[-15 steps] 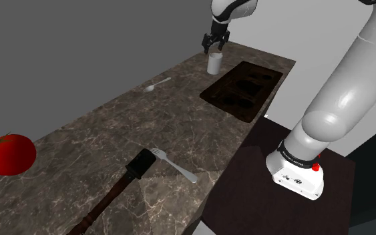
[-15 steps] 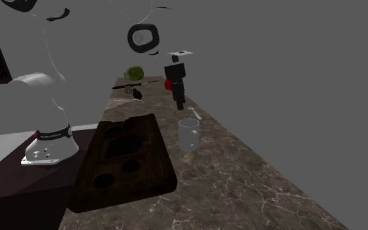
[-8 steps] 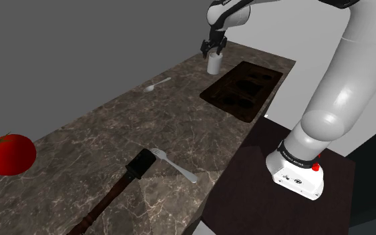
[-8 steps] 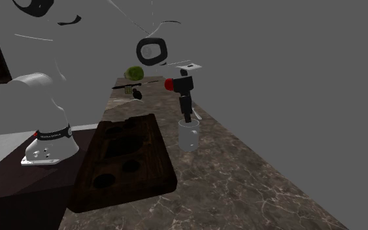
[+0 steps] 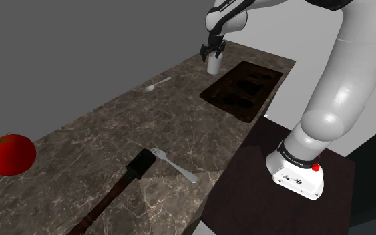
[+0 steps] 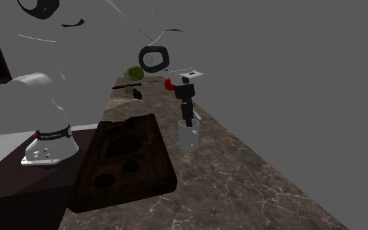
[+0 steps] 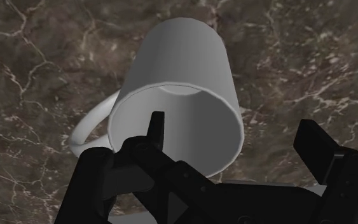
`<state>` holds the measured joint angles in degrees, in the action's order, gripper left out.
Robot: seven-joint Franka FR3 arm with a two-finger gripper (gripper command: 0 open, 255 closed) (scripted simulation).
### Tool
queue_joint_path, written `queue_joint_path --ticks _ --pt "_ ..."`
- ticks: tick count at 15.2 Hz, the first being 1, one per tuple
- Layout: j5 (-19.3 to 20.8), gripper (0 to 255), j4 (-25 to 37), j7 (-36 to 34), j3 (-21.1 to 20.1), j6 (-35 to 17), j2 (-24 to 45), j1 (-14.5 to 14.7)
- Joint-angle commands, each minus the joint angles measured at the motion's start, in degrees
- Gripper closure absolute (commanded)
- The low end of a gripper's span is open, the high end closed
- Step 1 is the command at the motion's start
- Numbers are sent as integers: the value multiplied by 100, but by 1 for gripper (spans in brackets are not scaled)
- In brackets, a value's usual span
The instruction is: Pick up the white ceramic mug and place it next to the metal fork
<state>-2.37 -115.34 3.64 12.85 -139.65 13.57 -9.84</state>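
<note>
The black gripper [image 5: 212, 51] is hanging straight down over the white mug [image 5: 214, 65], which is standing upright on the dark marbled counter [image 5: 99, 130], at its far end in the shoulder view and just beside a dark recessed board [image 5: 243, 90]. In the wrist view the fingers are standing spread. One fingertip [image 7: 156, 127] is dipping inside the mug's mouth and the other is sitting outside the wall and clear of it, so that side of the rim is lying between them and nothing is being pinched. Whether the inner finger is touching the inside wall is hard to say from here. The mug's handle [image 7: 88, 130] is curving out on the inner finger's side. The fork [image 5: 174, 165] is lying well apart from the mug, near the counter's close edge in the shoulder view, just beside a black-headed mallet [image 5: 139, 163]. A spoon [image 5: 157, 84] is lying on the counter between the fork and the mug, nearer the mug, and a red tomato [image 5: 6, 154] is sitting at the shoulder view's left end of the counter
</note>
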Motion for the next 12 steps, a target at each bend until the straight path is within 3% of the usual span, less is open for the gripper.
queue_joint_path --ticks 1,3,4,12 --pt "-1 0 0 -1 0 -3 3 0" --pt "0 0 0 -1 0 -2 2 0" --pt "0 255 0 -1 0 -2 2 0" --pt "0 255 1 0 0 -2 2 0"
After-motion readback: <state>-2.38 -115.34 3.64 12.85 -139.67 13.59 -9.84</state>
